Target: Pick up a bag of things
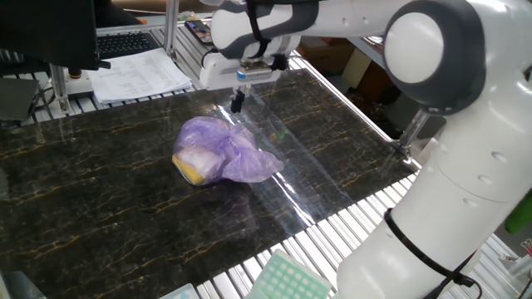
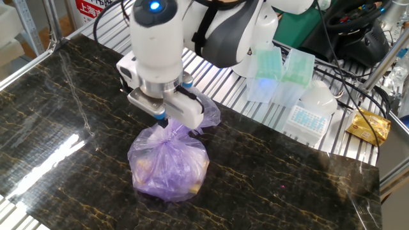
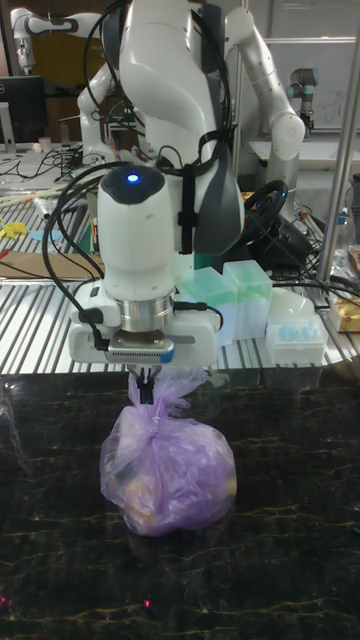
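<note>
The bag of things is a wrinkled light-purple plastic bag lying on the dark marble table, with a yellow block and whitish contents showing through at its left end. Its gathered neck lies to the right of the body of the bag, clear of the fingers. My gripper points straight down over the bag, its two thin fingers shut together above it, not touching it. In the one fixed view the gripper sits just behind the bag's upper edge. The bag's body rests on the table.
Green pipette-tip boxes, a white box and a yellow packet sit on the slatted bench beside the table. Papers and a keyboard lie past the far edge. Another green rack is at the near edge.
</note>
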`<state>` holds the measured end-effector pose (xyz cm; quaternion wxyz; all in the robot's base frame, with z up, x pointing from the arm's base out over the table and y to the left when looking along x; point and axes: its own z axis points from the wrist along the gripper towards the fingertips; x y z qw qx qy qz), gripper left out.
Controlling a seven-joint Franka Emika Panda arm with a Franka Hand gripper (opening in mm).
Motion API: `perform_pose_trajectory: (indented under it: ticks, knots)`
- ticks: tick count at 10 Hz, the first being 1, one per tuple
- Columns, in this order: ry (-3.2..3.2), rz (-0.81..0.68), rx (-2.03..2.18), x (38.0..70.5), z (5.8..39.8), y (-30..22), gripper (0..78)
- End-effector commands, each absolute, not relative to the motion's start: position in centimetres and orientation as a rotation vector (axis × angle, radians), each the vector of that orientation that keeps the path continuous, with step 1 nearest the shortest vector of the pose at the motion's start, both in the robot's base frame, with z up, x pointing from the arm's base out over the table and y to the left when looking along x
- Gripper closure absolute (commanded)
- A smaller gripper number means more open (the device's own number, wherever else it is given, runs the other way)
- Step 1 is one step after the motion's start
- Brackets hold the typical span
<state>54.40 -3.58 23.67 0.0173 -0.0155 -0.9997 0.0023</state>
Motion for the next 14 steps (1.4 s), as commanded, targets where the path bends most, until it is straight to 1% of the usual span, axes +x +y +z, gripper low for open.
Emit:
perform_pose_trajectory:
  ticks: [1, 5, 9, 14]
  knots:
    - [-3.018, 0.009, -0.053, 54.5, 23.8, -3.6, 77.6]
    - [-3.096, 0.074, -0.1, 54.5, 23.8, -3.6, 77.6]
    - [-3.095, 0.068, -0.041, 54.5, 23.8, -3.6, 77.6]
    - [-3.08, 0.07, -0.001, 55.8, 21.4, -2.4, 77.6]
